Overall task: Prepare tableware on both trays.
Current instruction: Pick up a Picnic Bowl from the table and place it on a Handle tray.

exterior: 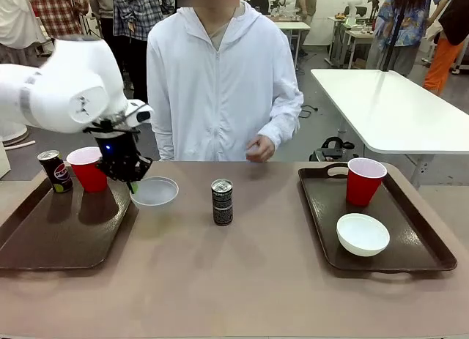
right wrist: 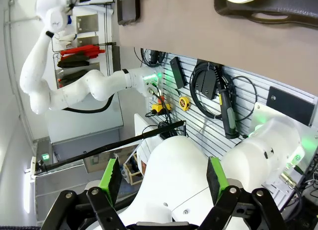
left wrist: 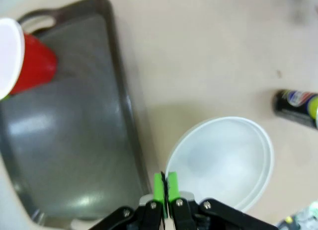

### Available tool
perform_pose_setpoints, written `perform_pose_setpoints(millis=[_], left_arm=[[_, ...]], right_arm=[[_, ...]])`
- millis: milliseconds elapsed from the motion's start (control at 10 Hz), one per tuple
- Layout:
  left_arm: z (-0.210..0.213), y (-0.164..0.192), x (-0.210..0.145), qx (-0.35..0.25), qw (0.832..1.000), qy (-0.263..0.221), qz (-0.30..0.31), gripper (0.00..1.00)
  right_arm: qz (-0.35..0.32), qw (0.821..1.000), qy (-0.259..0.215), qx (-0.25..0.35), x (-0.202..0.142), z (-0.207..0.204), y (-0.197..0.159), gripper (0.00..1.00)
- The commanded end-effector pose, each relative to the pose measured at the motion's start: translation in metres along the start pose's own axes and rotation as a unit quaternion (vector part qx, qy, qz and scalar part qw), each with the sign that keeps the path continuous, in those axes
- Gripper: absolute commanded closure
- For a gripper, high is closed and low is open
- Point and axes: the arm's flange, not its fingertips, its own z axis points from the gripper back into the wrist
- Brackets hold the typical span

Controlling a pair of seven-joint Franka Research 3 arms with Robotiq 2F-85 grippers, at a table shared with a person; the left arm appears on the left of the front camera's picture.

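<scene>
Trays: two. Cups two, cans two, bowls two; left jaws pinch one bowl (exterior: 154,192), right jaws spread.

Front view faces the person across the table (exterior: 220,280). Left wrist looks straight down, close, sharing the left tray (exterior: 51,236) (left wrist: 74,140). Right wrist, well back, shares the right tray (exterior: 396,262) (right wrist: 278,14) at 1 o'clock.

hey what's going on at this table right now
The robot is setting out tableware on two trays. Its left end effector is pinched shut on the rim of a white bowl beside the left tray, which holds a Pepsi can and a red cup. The right tray has a red cup and a bowl. Another can stands mid-table. A person stands opposite. The right end effector is open, away from the table.
</scene>
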Motion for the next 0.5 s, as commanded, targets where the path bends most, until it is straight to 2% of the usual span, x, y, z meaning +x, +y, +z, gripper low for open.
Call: perform_pose_setpoints(millis=[0, 200, 400], left_arm=[[0.029, 0.028, -0.041, -0.005, 1.000, -0.013, 0.019, 1.00], [0.036, 0.069, -0.057, -0.021, 0.999, -0.025, 0.043, 1.00], [0.041, 0.114, -0.063, -0.072, 0.994, -0.020, 0.077, 1.00]], right_arm=[[0.009, 1.000, -0.003, 0.008, -0.002, -0.004, -0.001, 0.11], [0.009, 1.000, -0.003, 0.008, -0.002, -0.004, -0.001, 0.11], [0.009, 1.000, -0.003, 0.008, -0.002, -0.004, -0.001, 0.11]])
